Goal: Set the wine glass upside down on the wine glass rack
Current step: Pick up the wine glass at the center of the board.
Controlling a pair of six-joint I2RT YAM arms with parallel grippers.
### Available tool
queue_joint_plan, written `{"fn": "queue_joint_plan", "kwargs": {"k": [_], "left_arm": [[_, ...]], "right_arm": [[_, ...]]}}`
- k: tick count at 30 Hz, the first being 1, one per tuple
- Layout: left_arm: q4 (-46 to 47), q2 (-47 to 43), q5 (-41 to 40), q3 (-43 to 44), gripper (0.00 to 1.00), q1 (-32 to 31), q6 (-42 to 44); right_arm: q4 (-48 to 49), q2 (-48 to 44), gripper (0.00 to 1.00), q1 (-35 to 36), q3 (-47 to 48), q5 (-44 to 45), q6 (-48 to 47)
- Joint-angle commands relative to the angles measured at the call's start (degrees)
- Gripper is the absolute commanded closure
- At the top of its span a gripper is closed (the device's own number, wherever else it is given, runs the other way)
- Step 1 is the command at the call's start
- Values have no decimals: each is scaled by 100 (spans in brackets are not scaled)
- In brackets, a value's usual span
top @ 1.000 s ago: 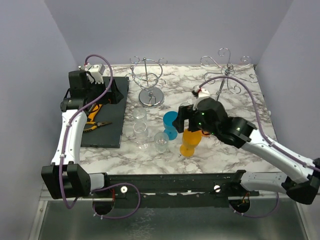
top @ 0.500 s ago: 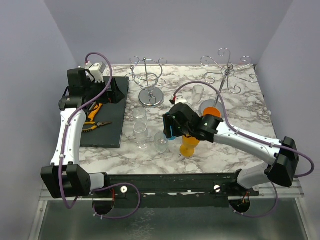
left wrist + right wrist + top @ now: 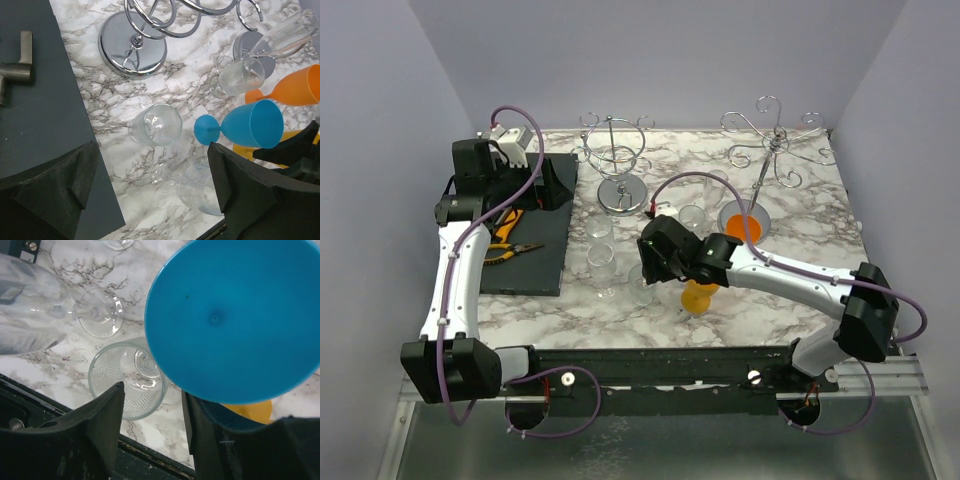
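- I have the blue wine glass (image 3: 250,125) standing foot-down on the marble table (image 3: 800,200), near the middle and well apart from both racks.
- My right gripper (image 3: 151,395) is down beside it. In the right wrist view the blue bowl fills the upper right of the frame and overlaps one finger.
- Its jaws are partly apart, and marble and a clear glass (image 3: 127,377) show through the gap. I cannot tell whether either finger touches the blue one.
- The yellow glass (image 3: 697,297) sits just near-right of it. The orange glass (image 3: 743,225) is farther right, and more clear glasses (image 3: 603,258) stand to its left.
- The ring-armed rack (image 3: 616,150) stands far middle, and the curl-armed rack (image 3: 772,135) stands far right.
- My left gripper (image 3: 152,150) hangs at the far left by the dark mat (image 3: 525,270), jaws wide and holding nothing.
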Motion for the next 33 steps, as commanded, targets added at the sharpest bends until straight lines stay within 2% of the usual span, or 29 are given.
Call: {"fn": "queue_joint_plan", "kwargs": {"k": [1, 9, 10, 14, 16, 21, 26, 33], "left_arm": [[-215, -261, 314, 218, 1, 45, 49], [-376, -354, 507, 305, 1, 36, 128], [-396, -359, 556, 327, 1, 36, 136], [-547, -355, 744, 449, 1, 14, 201], [-647, -347, 797, 543, 1, -28, 242], [-846, -371, 895, 725, 1, -168, 300], [-900, -401, 935, 779, 1, -438, 279], [-1035, -157, 601, 1136, 1, -1458, 290]], "right_arm": [[135, 319, 49, 48, -32, 113, 64], [252, 622, 55, 45, -119, -56, 36], [254, 653, 59, 46, -115, -67, 37], [193, 703, 88, 48, -9, 30, 9], [147, 619, 99, 44, 84, 112, -56], [-147, 168, 100, 43, 370, 313, -174], [-329, -676, 100, 45, 607, 460, -429], [-223, -1604, 100, 44, 1223, 812, -999]]}}
